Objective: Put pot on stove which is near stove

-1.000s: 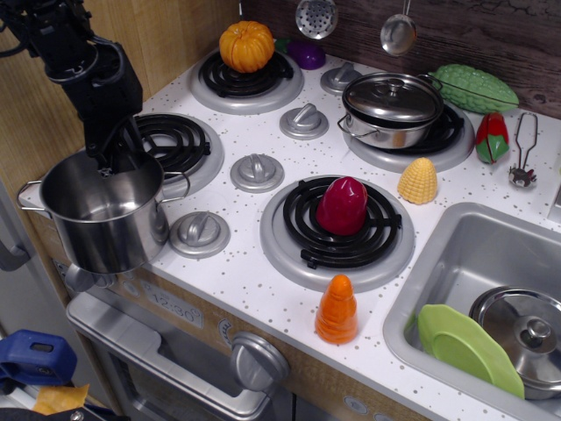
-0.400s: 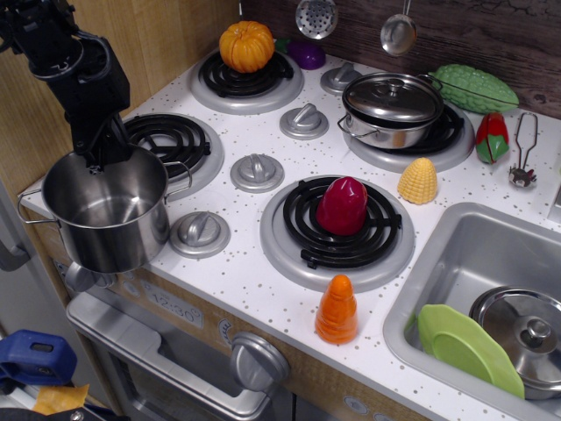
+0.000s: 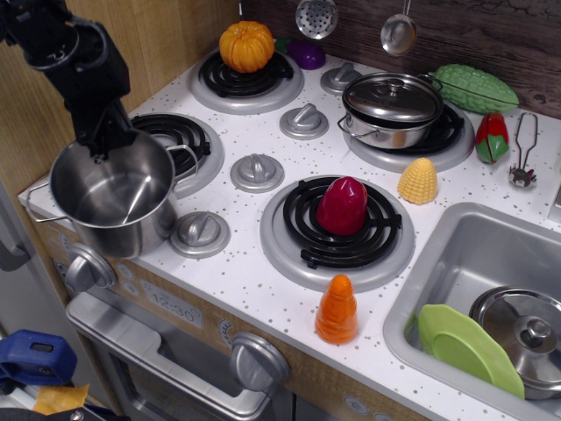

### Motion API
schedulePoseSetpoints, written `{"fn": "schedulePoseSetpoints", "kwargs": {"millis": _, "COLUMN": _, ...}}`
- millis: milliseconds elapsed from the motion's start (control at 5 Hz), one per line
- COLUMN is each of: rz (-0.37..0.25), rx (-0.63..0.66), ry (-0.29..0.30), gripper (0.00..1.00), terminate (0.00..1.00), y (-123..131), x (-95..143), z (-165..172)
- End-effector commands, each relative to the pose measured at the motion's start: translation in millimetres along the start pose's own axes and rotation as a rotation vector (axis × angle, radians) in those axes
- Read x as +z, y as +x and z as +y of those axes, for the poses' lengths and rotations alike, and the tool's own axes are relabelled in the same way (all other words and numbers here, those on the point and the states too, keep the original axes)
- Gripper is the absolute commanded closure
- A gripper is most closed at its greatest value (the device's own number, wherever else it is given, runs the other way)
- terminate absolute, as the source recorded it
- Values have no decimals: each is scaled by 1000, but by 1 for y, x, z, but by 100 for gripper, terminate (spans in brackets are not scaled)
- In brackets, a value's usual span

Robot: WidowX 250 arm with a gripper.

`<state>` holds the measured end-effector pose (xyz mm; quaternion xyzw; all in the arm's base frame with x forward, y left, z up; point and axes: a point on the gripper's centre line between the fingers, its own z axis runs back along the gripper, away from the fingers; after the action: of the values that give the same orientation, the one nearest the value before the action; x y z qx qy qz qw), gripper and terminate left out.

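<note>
Observation.image gives me, nearest the lens at six o'clock, an orange toy carrot standing on the front edge of the white speckled stove, and at four o'clock a sink holding a green plate and a steel lid. At nine o'clock I see the tall steel pot tilted, its open mouth toward the camera, at the stove's front left corner and overlapping the near rim of the left burner; I cannot tell whether its base touches. My black gripper comes down from eleven o'clock with its fingers clamped on the pot's far rim. Mid-frame, a red toy pepper sits on the front right burner, a yellow corn just beside it at two o'clock. Farther back, a lidded steel pot occupies the rear right burner and an orange pumpkin the rear left one. At the far wall lie a green gourd and two hanging ladles.
</note>
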<state>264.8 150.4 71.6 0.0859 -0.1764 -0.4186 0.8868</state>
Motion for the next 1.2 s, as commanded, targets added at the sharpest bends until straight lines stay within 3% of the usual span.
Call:
{"fn": "schedulePoseSetpoints", "kwargs": {"millis": 0, "rz": -27, "rx": -43, "ry": 96, "gripper": 100, "terminate": 0, "y": 11, "x": 13, "z": 18}}
{"fn": "schedulePoseSetpoints", "kwargs": {"millis": 200, "rz": -44, "rx": -62, "ry": 100, "gripper": 100, "terminate": 0, "y": 15, "x": 11, "z": 26}}
{"fn": "schedulePoseSetpoints", "kwargs": {"millis": 400, "rz": -19, "rx": -110, "ry": 104, "gripper": 100, "terminate": 0, "y": 24, "x": 16, "z": 41}}
{"fn": "schedulePoseSetpoints", "kwargs": {"millis": 1000, "rz": -19, "rx": -196, "ry": 91, "gripper": 100, "terminate": 0, "y": 23, "x": 19, "z": 77}}
